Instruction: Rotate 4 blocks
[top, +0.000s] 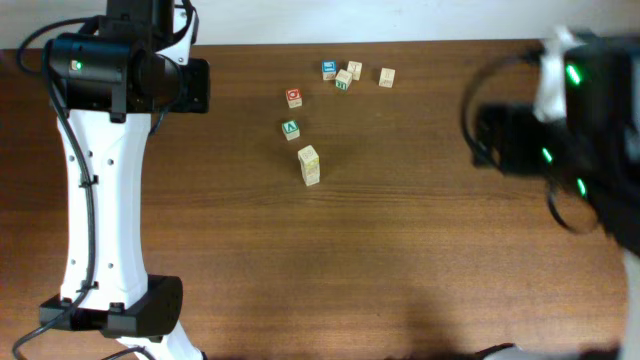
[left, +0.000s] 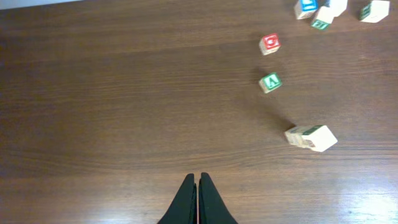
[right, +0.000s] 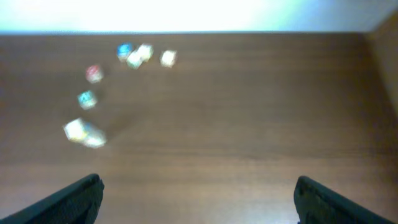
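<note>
Left hand (left: 198, 199): fingers pressed flat together, nothing between them. It hangs over bare desk (top: 420, 250), well apart from every cube.

Right hand (right: 199, 182): fingers spread wide, one at each lower corner of the right wrist view, nothing between them, only desk below. That view is blurred, so the cubes are just colour smudges there.

The four blocks (top: 354, 69) sit near the far edge of the desk, about mid-width:
- blue-faced block (top: 329, 69) is on the left-arm side of the group
- teal-faced block (top: 343, 80) is just beside it, a little nearer; can't tell if they touch
- the plain pale one is just behind the teal one, looks to be touching it
- yellowish block (top: 386, 77) stands on its own toward the right-arm side, near the others but apart; the left wrist view shows a green print on one side

All four rest flat on the desk.

Other items form a loose line running nearer from the group: red-ring cube (top: 294, 97), then green cube (top: 290, 129), then a pale long piece (top: 308, 165) standing upright. It could be two cubes stacked, can't tell.

Left arm (top: 100, 200) runs along the desk's left side. Right arm (top: 560, 130) is at the right edge, blurred in the overhead view.
</note>
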